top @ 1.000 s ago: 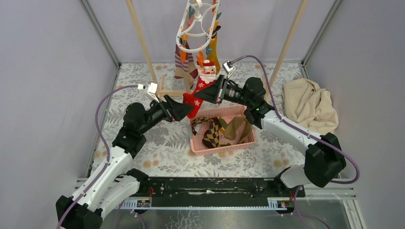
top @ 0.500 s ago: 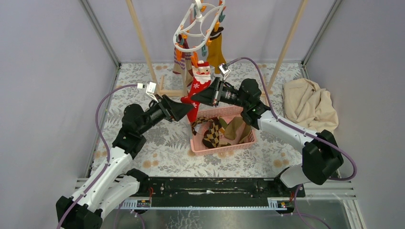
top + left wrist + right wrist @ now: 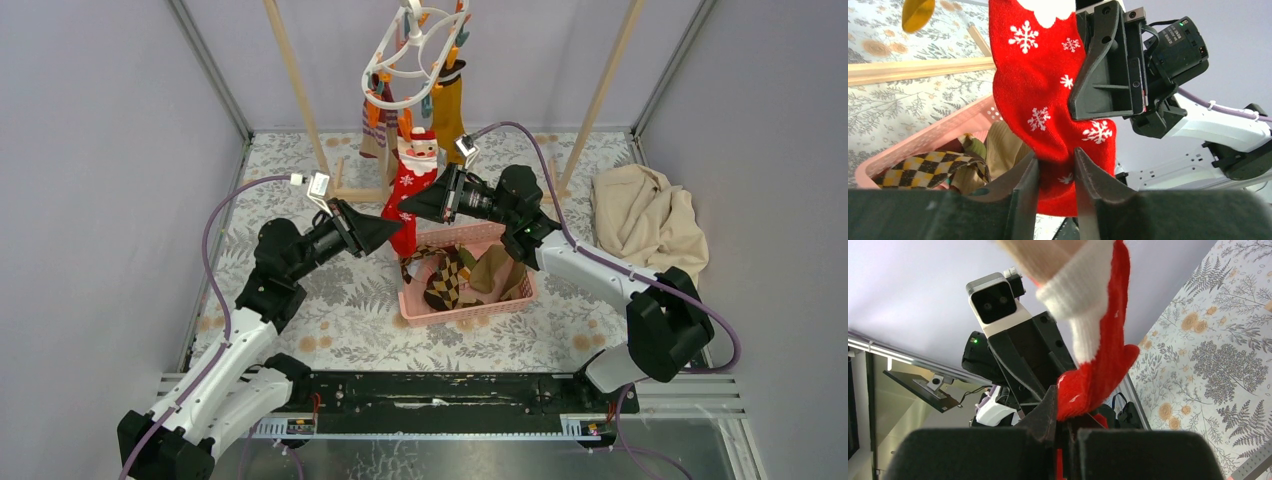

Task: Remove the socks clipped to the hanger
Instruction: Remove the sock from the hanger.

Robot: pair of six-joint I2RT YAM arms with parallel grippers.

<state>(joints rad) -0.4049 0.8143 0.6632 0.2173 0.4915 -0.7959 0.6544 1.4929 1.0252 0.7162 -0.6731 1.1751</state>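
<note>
The white oval hanger (image 3: 415, 50) hangs from its hook at the top. Clipped to it are a mustard sock (image 3: 447, 105), a striped sock (image 3: 378, 135) and the red Santa sock (image 3: 410, 180). My left gripper (image 3: 397, 233) comes in from the left, and its jaws pinch the red sock's (image 3: 1043, 75) snowflake toe end (image 3: 1055, 167). From the right, my right gripper (image 3: 404, 211) is shut on an edge of the same sock (image 3: 1098, 365), with red fabric squeezed at the jaw tips (image 3: 1064, 412). The two grippers stand nearly tip to tip.
Just below the grippers, a pink basket (image 3: 465, 312) holds an argyle sock (image 3: 447, 280) and an olive-brown one (image 3: 497, 268). A beige cloth (image 3: 645, 220) lies at the right. Slanted wooden rack poles (image 3: 290, 70) stand on either side of the hanger.
My left gripper's jaws have closed from wide open onto the red sock's toe. The right gripper drew the sock slightly left and the hanger swung a little.
</note>
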